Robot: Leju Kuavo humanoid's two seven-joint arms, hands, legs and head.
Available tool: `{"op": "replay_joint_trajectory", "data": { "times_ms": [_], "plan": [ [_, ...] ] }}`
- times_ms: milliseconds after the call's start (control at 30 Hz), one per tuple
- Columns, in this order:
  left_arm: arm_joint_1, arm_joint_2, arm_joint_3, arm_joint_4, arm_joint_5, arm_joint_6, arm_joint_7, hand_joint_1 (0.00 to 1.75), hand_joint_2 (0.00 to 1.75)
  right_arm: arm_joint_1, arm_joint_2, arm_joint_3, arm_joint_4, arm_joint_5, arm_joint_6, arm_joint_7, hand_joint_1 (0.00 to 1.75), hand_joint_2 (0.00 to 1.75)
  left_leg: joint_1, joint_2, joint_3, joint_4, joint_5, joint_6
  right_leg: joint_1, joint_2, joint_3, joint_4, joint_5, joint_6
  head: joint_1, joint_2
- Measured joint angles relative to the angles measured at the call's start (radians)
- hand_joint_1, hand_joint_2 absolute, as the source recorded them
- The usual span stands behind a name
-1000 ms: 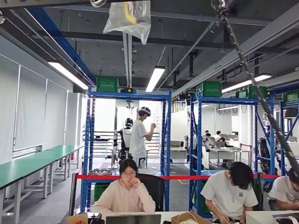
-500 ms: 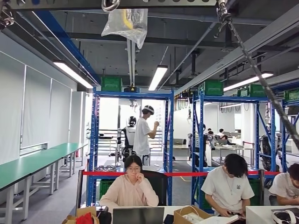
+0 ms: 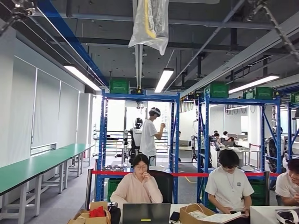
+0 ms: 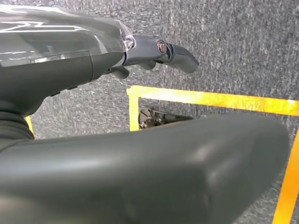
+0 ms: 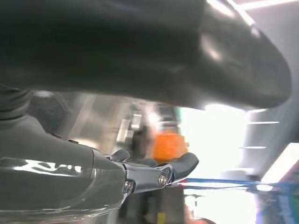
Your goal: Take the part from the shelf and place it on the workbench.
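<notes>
The left hand [image 4: 105,60] shows in its wrist view as a grey cover with a thick thumb [image 4: 148,168] across the near side and dark fingers [image 4: 176,52] reaching straight out, apart from the thumb, with nothing between them: it is wide and holds nothing. Beyond its fingers lies a grey speckled floor [image 4: 229,51] marked with yellow tape lines [image 4: 211,98]; a small dark metal fitting [image 4: 155,117] sits on the floor just inside the corner of the tape, past the thumb's edge. What that fitting is cannot be told.

The right hand [image 5: 105,182] looks much the same in its own wrist view: thumb [image 5: 141,51] on one side, dark fingers [image 5: 180,165] extended on the other, a clear gap between, nothing held and nothing touched. Behind its fingertips is a blurred orange shape [image 5: 168,145] and bright ceiling lights [image 5: 225,135]; the blur leaves the orange thing unidentified.

The head view looks across a workshop. Blue shelf racks [image 3: 139,140] stand well ahead, with green crates [image 3: 119,86] on top, and a flat dark item [image 3: 113,167] lies on a rack shelf at the left; whether that is the part cannot be told from here. A clear plastic bag [image 3: 150,23] hangs from the ceiling above. Three people sit at a near surface [image 3: 260,212] behind a laptop [image 3: 146,213] and cardboard boxes [image 3: 89,217]. A standing person in a headset [image 3: 151,137] faces another robot [image 3: 135,139] beyond the racks. Long green surfaces [image 3: 32,163] run along the left wall.
</notes>
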Motion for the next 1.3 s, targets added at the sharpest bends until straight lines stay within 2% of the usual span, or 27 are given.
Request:
{"op": "replay_joint_trajectory", "data": {
  "times_ms": [33,67,133,167,200,233,267,300,367,433,467,500,700,733,800,833,867,900,933,1000,1033,1100,1133,1167,1200,1267,1300],
  "plan": [
    [0.002,-0.001,0.004,0.0,0.0,0.001,-0.001,0.0,0.0,0.01,-0.002,0.0,0.025,0.02,-0.026,0.003,0.0,0.0,0.0,0.002,-0.007,0.0,0.006,0.009,-0.002,0.001,-0.004,0.003,-0.004,0.005,0.0,0.0],
    [0.004,-0.002,0.007,0.0,0.0,0.001,-0.001,0.0,0.0,0.019,-0.003,0.0,0.053,0.045,-0.058,0.006,0.0,0.0,0.0,0.004,-0.015,0.0,0.015,0.019,-0.004,0.002,-0.01,0.017,-0.025,0.011,0.0,0.0],
    [0.005,-0.004,0.014,0.001,0.0,0.003,-0.002,0.0,0.0,0.029,-0.006,-0.001,0.119,0.101,-0.128,0.011,0.0,0.0,-0.002,0.009,-0.036,0.0,0.034,0.035,-0.008,0.003,-0.031,0.098,-0.114,0.021,0.0,0.0],
    [0.006,-0.004,0.017,0.001,0.0,0.004,-0.002,0.0,0.0,0.031,-0.006,-0.002,0.156,0.125,-0.159,0.012,0.0,0.0,-0.005,0.011,-0.048,0.0,0.044,0.04,-0.01,0.003,-0.044,0.162,-0.163,0.025,0.0,0.0],
    [0.006,-0.004,0.02,0.001,0.0,0.005,-0.003,0.0,0.0,0.031,-0.006,-0.005,0.198,0.149,-0.187,0.015,0.0,0.0,-0.007,0.012,-0.061,0.0,0.054,0.042,-0.011,0.003,-0.053,0.225,-0.194,0.027,0.0,0.0],
    [0.006,-0.004,0.023,0.001,0.0,0.006,-0.003,0.0,0.0,0.03,-0.005,-0.009,0.246,0.171,-0.214,0.017,0.0,0.0,-0.011,0.013,-0.075,0.0,0.065,0.044,-0.012,0.004,-0.052,0.269,-0.202,0.027,0.0,0.0],
    [0.006,-0.005,0.025,0.002,0.0,0.007,-0.003,0.0,0.0,0.027,-0.004,-0.015,0.295,0.196,-0.241,0.019,0.0,0.0,-0.014,0.013,-0.089,0.001,0.075,0.045,-0.012,0.005,-0.037,0.281,-0.187,0.024,0.0,0.0],
    [0.006,-0.006,0.027,0.002,0.0,0.008,-0.003,0.0,0.0,0.022,-0.001,-0.023,0.349,0.225,-0.271,0.02,0.0,0.0,-0.018,0.013,-0.103,0.001,0.086,0.045,-0.01,0.006,-0.007,0.259,-0.16,0.019,0.0,0.0],
    [0.006,-0.012,0.03,0.002,0.0,0.009,-0.003,0.0,0.0,0.0,0.007,-0.045,0.466,0.282,-0.338,0.024,0.0,0.0,-0.023,0.013,-0.123,0.001,0.104,0.044,-0.002,0.01,0.101,0.125,-0.123,0.0,0.0,0.0],
    [0.006,-0.018,0.032,0.002,0.0,0.01,-0.003,0.0,0.0,-0.038,0.015,-0.076,0.602,0.335,-0.408,0.017,0.0,0.0,-0.024,0.013,-0.134,0.002,0.122,0.037,0.009,0.012,0.203,-0.026,-0.13,-0.016,0.0,0.0],
    [0.005,-0.02,0.032,0.002,0.0,0.01,-0.003,0.0,0.0,-0.056,0.018,-0.094,0.67,0.354,-0.436,0.008,0.0,0.0,-0.024,0.014,-0.138,0.001,0.13,0.032,0.014,0.013,0.228,-0.069,-0.136,-0.02,0.001,0.0],
    [0.004,-0.021,0.032,0.002,0.0,0.01,-0.003,0.0,0.0,-0.07,0.021,-0.107,0.721,0.367,-0.455,0.0,0.0,0.0,-0.022,0.014,-0.141,0.001,0.137,0.029,0.016,0.013,0.234,-0.087,-0.139,-0.021,0.001,0.0],
    [0.004,-0.022,0.032,0.003,0.0,0.01,-0.003,0.0,0.0,-0.083,0.026,-0.133,0.804,0.38,-0.473,-0.009,0.0,0.0,-0.018,0.013,-0.149,0.0,0.144,0.021,0.016,0.011,0.229,-0.098,-0.126,-0.025,0.001,0.0],
    [0.006,-0.023,0.032,0.003,0.0,0.01,-0.003,0.0,0.0,-0.096,0.027,-0.153,0.863,0.386,-0.48,0.014,0.0,0.0,-0.018,0.011,-0.163,0.034,0.104,0.017,0.014,0.01,0.218,-0.102,-0.115,-0.031,0.001,0.0],
    [0.007,-0.025,0.032,0.004,0.0,0.01,0.0,0.0,0.0,-0.12,0.026,-0.221,1.035,0.397,-0.504,0.1,0.0,0.0,-0.015,0.008,-0.196,0.185,0.001,0.005,0.01,0.001,0.172,-0.089,-0.091,-0.041,0.002,0.0],
    [0.007,-0.025,0.031,0.005,0.0,0.009,0.002,0.0,0.0,-0.129,0.022,-0.256,1.118,0.399,-0.515,0.148,0.0,0.0,-0.012,0.008,-0.201,0.254,-0.032,-0.002,0.01,-0.003,0.141,-0.07,-0.082,-0.043,0.002,0.0],
    [0.007,-0.025,0.031,0.005,0.0,0.009,0.004,0.0,0.0,-0.128,0.017,-0.282,1.173,0.396,-0.52,0.178,0.0,0.0,-0.007,0.008,-0.185,0.275,-0.02,-0.008,0.009,-0.006,0.117,-0.051,-0.078,-0.041,0.002,0.0],
    [0.007,-0.025,0.029,0.005,0.0,0.009,0.006,0.0,0.0,-0.128,0.014,-0.299,1.204,0.39,-0.52,0.196,0.0,0.0,-0.003,0.009,-0.148,0.235,0.007,-0.012,0.007,-0.007,0.097,-0.034,-0.077,-0.038,0.002,0.0],
    [0.006,-0.025,0.028,0.006,0.0,0.008,0.007,0.0,0.0,-0.127,0.01,-0.315,1.231,0.385,-0.52,0.215,0.0,0.0,0.001,0.008,-0.106,0.177,0.019,-0.016,0.007,-0.006,0.077,-0.016,-0.076,-0.035,0.002,0.0],
    [0.001,-0.025,0.022,0.006,0.0,0.005,0.008,0.0,0.0,-0.121,0.001,-0.347,1.277,0.381,-0.519,0.262,0.0,0.0,0.001,0.007,-0.042,0.075,0.007,-0.013,0.007,-0.005,0.048,0.014,-0.073,-0.025,0.002,0.0],
    [-0.001,-0.025,0.019,0.006,0.0,0.004,0.009,0.0,0.0,-0.118,-0.003,-0.361,1.296,0.382,-0.519,0.291,0.0,0.0,-0.002,0.007,-0.032,0.052,-0.005,-0.009,0.008,-0.004,0.04,0.022,-0.068,-0.018,0.002,0.0],
    [-0.002,-0.025,0.014,0.007,0.0,0.0,0.012,0.0,0.0,-0.111,-0.009,-0.383,1.327,0.389,-0.519,0.359,0.0,0.0,-0.003,0.008,-0.038,0.041,-0.003,0.006,0.006,-0.001,0.029,0.027,-0.057,-0.004,0.001,0.0],
    [-0.002,-0.026,0.01,0.008,0.0,-0.002,0.014,0.0,0.0,-0.107,-0.012,-0.391,1.339,0.392,-0.519,0.394,0.0,0.0,-0.002,0.01,-0.046,0.039,0.004,0.015,0.005,0.002,0.022,0.033,-0.067,0.003,0.001,0.0],
    [-0.003,-0.026,0.006,0.008,0.0,-0.004,0.015,0.0,0.0,-0.104,-0.014,-0.399,1.35,0.395,-0.519,0.429,0.0,0.0,-0.001,0.012,-0.056,0.037,0.014,0.027,0.003,0.005,0.015,0.051,-0.093,0.009,0.001,0.0],
    [-0.004,-0.026,0.002,0.008,0.0,-0.007,0.015,0.0,0.0,-0.102,-0.016,-0.407,1.359,0.398,-0.517,0.462,0.0,0.0,-0.001,0.015,-0.067,0.036,0.025,0.036,0.0,0.008,0.005,0.084,-0.135,0.015,0.001,0.0],
    [-0.007,-0.026,-0.007,0.008,0.0,-0.009,0.016,0.0,0.0,-0.1,-0.016,-0.42,1.372,0.404,-0.514,0.527,0.0,0.0,-0.004,0.017,-0.094,0.036,0.047,0.045,-0.007,0.009,-0.014,0.191,-0.228,0.023,0.001,0.0],
    [-0.007,-0.026,-0.011,0.008,0.0,-0.01,0.018,0.0,0.0,-0.099,-0.017,-0.427,1.378,0.407,-0.512,0.557,0.0,0.0,-0.007,0.018,-0.108,0.037,0.059,0.045,-0.01,0.009,-0.017,0.241,-0.251,0.025,0.001,0.0]
  ]
}}
